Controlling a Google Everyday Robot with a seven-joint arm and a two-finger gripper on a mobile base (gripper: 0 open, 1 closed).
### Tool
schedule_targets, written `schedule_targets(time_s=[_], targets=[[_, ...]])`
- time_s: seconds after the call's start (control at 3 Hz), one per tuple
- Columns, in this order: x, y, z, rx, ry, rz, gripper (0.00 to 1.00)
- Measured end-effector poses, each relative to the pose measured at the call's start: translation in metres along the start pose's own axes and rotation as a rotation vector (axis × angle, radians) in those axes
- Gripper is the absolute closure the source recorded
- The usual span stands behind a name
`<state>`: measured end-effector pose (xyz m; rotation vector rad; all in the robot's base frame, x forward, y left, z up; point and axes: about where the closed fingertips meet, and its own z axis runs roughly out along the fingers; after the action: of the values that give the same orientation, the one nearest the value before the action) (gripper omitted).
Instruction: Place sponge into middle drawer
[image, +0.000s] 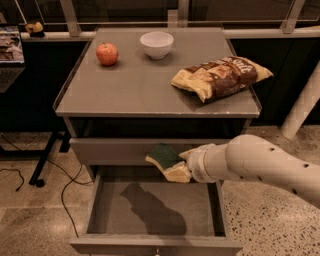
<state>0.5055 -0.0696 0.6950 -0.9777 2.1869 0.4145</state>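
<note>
The sponge (166, 160), pale yellow with a dark green top layer, is held by my gripper (186, 163) at the end of the white arm that comes in from the right. The sponge hangs in the air in front of the closed upper drawer front, above the back part of the middle drawer (100, 210). That drawer is pulled out wide and its grey floor shows nothing but the arm's shadow. Its front panel lies along the bottom edge of the view.
On the grey cabinet top (125, 90) stand a red apple (107, 53), a white bowl (156, 44) and a crinkled yellow-brown snack bag (220, 76). Black cables (65, 190) trail on the speckled floor at the left. A white post (302, 107) rises at the right.
</note>
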Motion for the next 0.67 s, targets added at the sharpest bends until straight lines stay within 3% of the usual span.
schedule_targets(time_s=[0.33,0.67], targets=[[0.0280,-0.0064,0.0141,-0.011,0.031,0.053,1.00],[0.0329,-0.0076,0.0164,-0.013,0.036,0.063,1.00]])
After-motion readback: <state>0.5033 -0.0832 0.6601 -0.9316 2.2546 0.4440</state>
